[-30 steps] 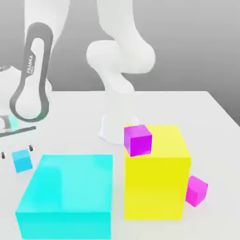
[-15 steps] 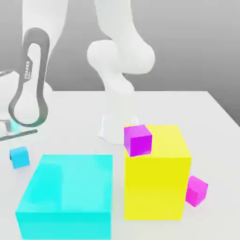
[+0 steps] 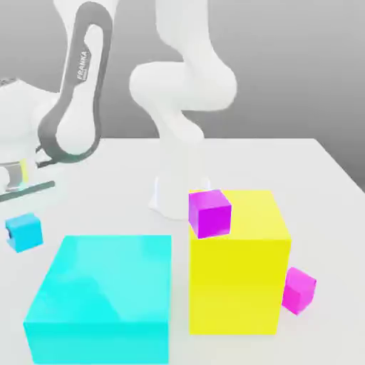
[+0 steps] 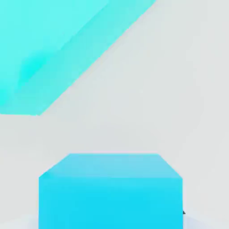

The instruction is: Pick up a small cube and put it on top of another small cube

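Note:
A small cyan cube (image 3: 23, 232) hangs at the exterior view's far left, just under the hand, and my gripper (image 3: 21, 228) is shut on it. The hand view has this cube (image 4: 111, 190) close up, with white table beyond it. One small magenta cube (image 3: 209, 212) rests on the top corner of the big yellow block (image 3: 239, 271). Another small magenta cube (image 3: 298, 289) lies on the table against the yellow block's right side.
A big cyan block (image 3: 103, 296) stands just right of the held cube and sits a little left of the yellow block; the hand view catches it too (image 4: 53, 49). The arm's white base (image 3: 175, 192) rises behind the blocks. The white table (image 3: 314, 185) ends at the right.
The gripper shut on the small cyan cube, then carried it up and toward the exterior view's left. The arm's upper link swung right. The other cubes and blocks stayed put.

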You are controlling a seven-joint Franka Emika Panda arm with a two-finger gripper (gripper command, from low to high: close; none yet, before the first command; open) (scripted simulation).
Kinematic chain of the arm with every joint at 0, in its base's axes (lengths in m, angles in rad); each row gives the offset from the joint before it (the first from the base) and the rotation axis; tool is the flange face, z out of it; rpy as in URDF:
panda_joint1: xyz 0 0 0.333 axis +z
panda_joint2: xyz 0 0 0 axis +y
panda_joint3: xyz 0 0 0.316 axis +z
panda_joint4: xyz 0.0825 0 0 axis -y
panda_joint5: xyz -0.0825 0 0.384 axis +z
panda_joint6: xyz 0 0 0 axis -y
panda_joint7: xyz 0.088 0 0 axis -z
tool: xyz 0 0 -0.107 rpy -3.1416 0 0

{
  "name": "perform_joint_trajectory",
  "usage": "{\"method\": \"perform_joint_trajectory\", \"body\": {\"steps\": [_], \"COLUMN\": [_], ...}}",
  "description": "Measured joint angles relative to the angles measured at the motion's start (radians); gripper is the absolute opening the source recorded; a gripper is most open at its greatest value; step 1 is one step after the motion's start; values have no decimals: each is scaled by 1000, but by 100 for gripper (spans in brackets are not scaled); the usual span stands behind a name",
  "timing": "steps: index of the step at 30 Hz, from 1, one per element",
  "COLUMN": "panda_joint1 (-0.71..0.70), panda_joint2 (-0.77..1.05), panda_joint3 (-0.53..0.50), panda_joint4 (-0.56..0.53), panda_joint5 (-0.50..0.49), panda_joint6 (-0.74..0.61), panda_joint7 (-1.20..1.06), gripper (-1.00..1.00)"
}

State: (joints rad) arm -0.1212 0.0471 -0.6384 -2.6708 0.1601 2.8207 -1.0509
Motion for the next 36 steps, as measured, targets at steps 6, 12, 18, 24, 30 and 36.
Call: {"method": "perform_joint_trajectory", "body": {"steps": [6, 12, 18, 24, 30, 36], "panda_joint1": [60, 222, 293, 407, 486, 520], "panda_joint2": [-73, -140, -203, -239, -191, -109], "panda_joint3": [99, 243, 432, 642, 708, 721], "panda_joint4": [31, 59, 88, 104, 83, 51], "panda_joint5": [-149, -323, -495, -587, -452, -283], "panda_joint6": [10, -6, -27, -69, -121, -182], "panda_joint7": [53, 227, 402, 625, 780, 920], "gripper": [-100, -100, -100, -100, -100, -100]}}
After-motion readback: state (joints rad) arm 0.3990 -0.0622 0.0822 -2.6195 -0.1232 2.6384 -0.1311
